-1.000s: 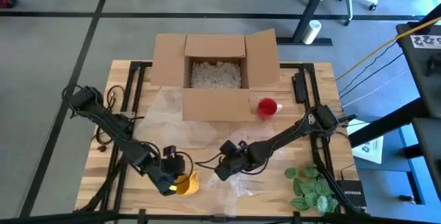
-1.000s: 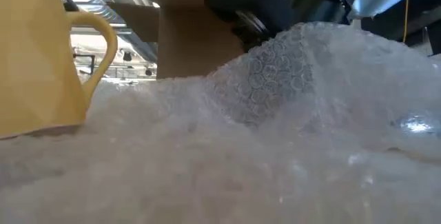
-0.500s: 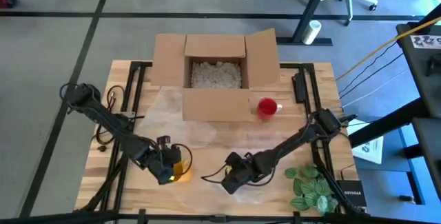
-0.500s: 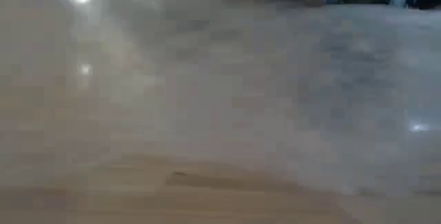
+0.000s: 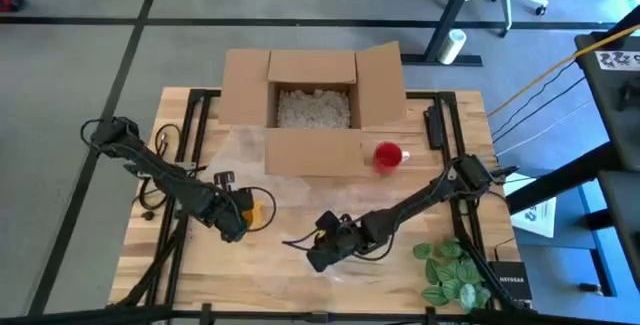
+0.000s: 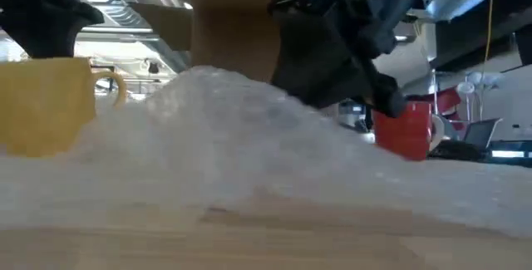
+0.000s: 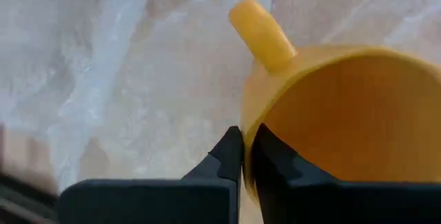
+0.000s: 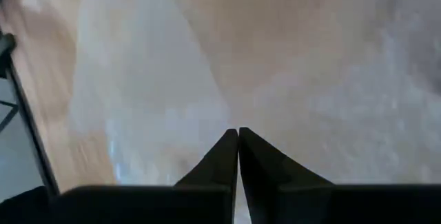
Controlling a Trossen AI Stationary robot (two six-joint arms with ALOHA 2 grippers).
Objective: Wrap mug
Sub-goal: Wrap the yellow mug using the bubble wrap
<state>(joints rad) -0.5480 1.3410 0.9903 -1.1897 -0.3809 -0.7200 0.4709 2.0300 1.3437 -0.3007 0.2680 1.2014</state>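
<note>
Surface: wooden table [image 5: 450, 115], 1 open cardboard box [image 5: 312, 110] of packing fill, red cup [image 5: 388, 154], leafy plant [image 5: 452, 270], bubble wrap [image 5: 300, 230] spread over it. Room: grey floor, desk legs beyond.

Left gripper [image 5: 235, 217]: clamped on rim of yellow mug [image 5: 256, 208], now farther from the front edge than 1.0 s ago. Right gripper [image 5: 318, 256]: closed and empty above bubble wrap, shifted leftward since 0.5 s ago.
</note>
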